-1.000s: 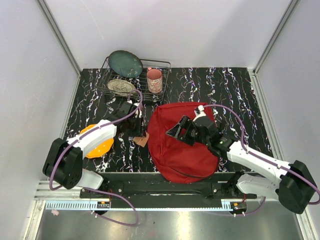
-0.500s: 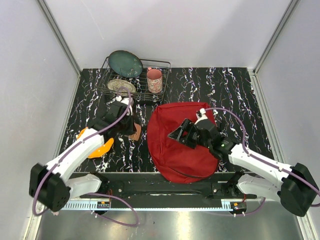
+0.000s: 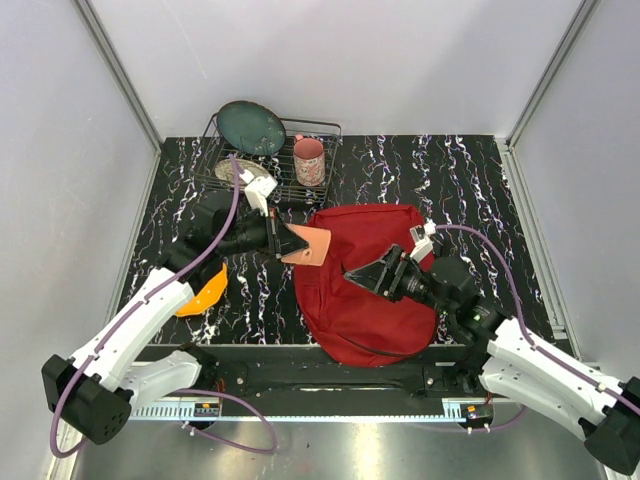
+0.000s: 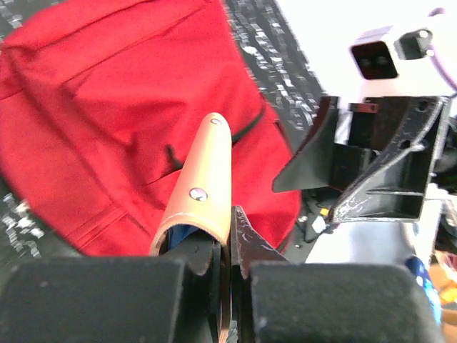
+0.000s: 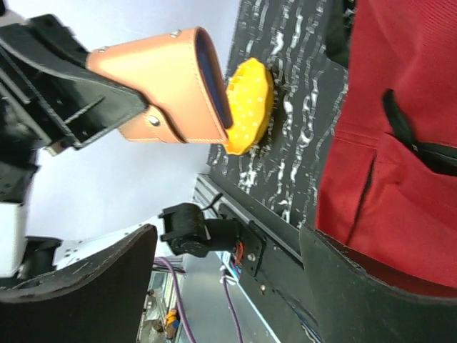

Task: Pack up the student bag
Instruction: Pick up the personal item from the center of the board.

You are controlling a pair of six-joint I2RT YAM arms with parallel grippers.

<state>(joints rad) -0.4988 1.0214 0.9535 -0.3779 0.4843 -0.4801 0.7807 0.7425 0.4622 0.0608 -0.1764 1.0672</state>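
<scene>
Bag: one red backpack (image 3: pixel 365 300) lies flat on the black marbled table (image 3: pixel 460 180), near the front edge and between my two arms. Its front pocket and black zip pulls face up.
Left gripper: my left gripper (image 3: pixel 285 240) is pressed together on one end of a tan leather pouch (image 3: pixel 308 245).
Pouch: there is one, with two metal snaps on its side and a blue lining showing at its open end. From overhead it sits over the bag's upper left edge, pointing towards my right gripper. My left wrist camera sees it raised, with the red fabric behind it.
Right gripper: my right gripper (image 3: pixel 358 272) is over the middle of the bag with its fingers spread wide and nothing between them. It faces the pouch, near it but not touching.
Arms: two, both reaching in over the table.
Rack: one wire dish rack (image 3: pixel 290 190) stands at the back left of the table.
Plates: two, both in the rack. One is a green plate (image 3: pixel 252 127) leaning upright. The other is a patterned plate (image 3: pixel 225 173), partly hidden behind my left arm's cable.
Mug: one pink mug (image 3: pixel 309 160) stands upright in the rack's right end.
Disc: one yellow dotted disc (image 3: pixel 205 293) lies on the table left of the bag, partly under my left arm.
</scene>
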